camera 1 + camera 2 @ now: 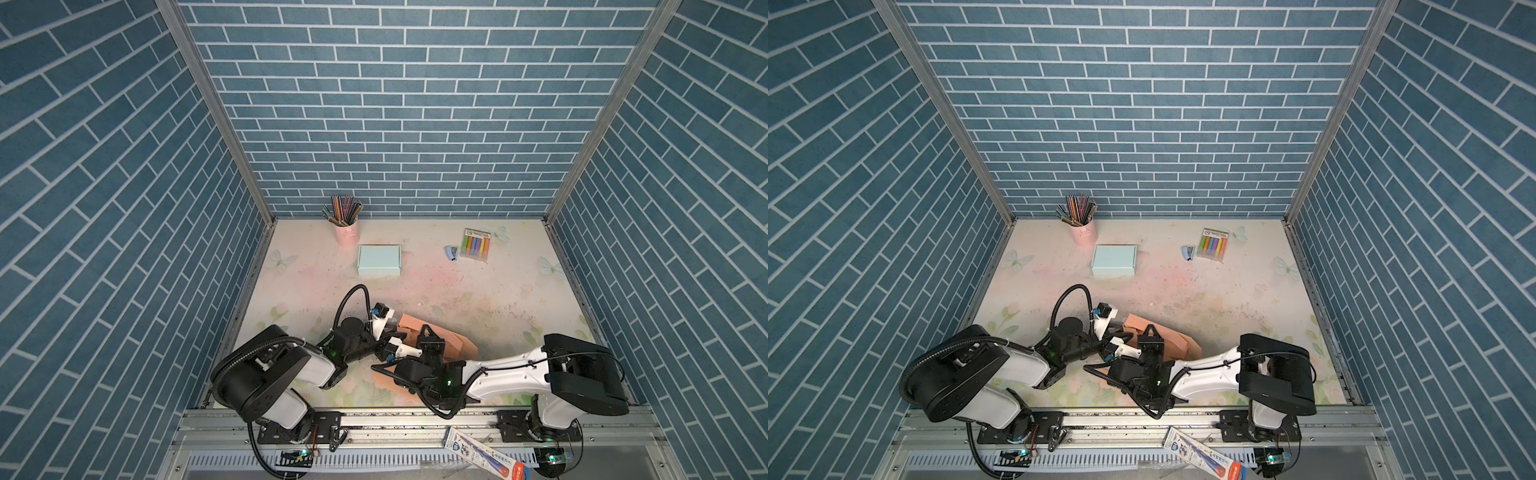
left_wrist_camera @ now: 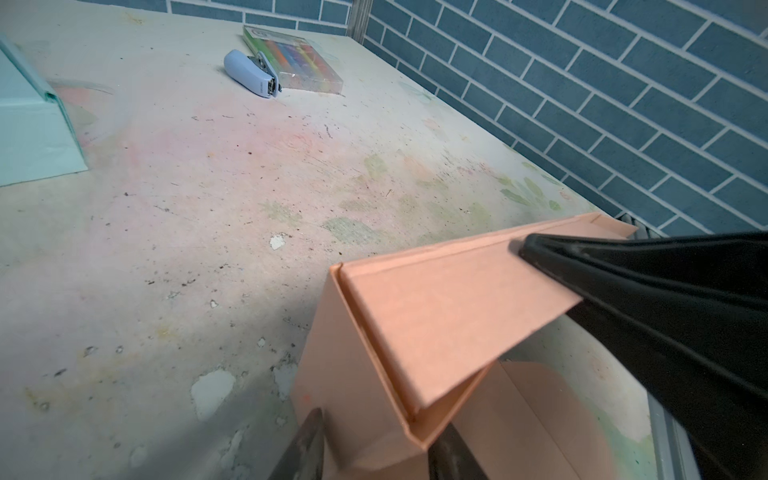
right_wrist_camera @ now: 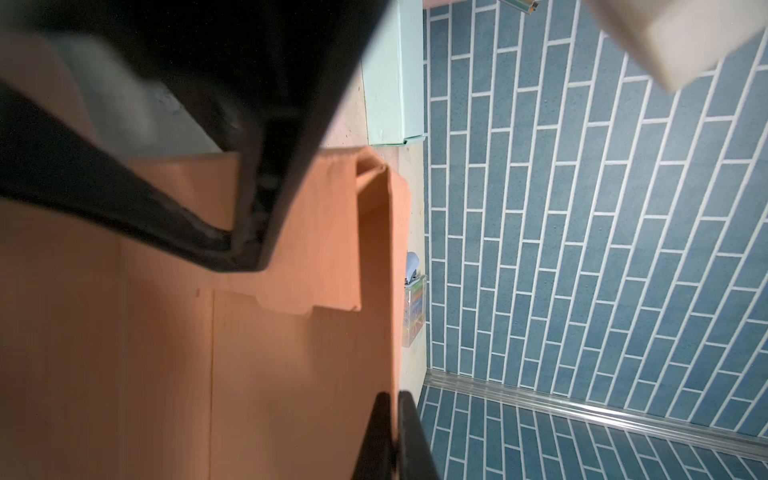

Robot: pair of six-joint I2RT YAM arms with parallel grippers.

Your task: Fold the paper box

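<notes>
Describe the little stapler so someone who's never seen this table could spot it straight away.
Start at the back brick wall and look down to the far right of the table, where a clear pack of coloured markers lies. The stapler sits beside that pack, toward the middle. It is the only small, rounded, pale blue item there.

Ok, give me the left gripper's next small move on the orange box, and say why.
Probably close the left gripper on the orange box at its wall's corner. Its fingers straddle that corner, jaws apart, and the folded-in flap slants away from the wall, while the right gripper pinches the fold farther along.
</notes>
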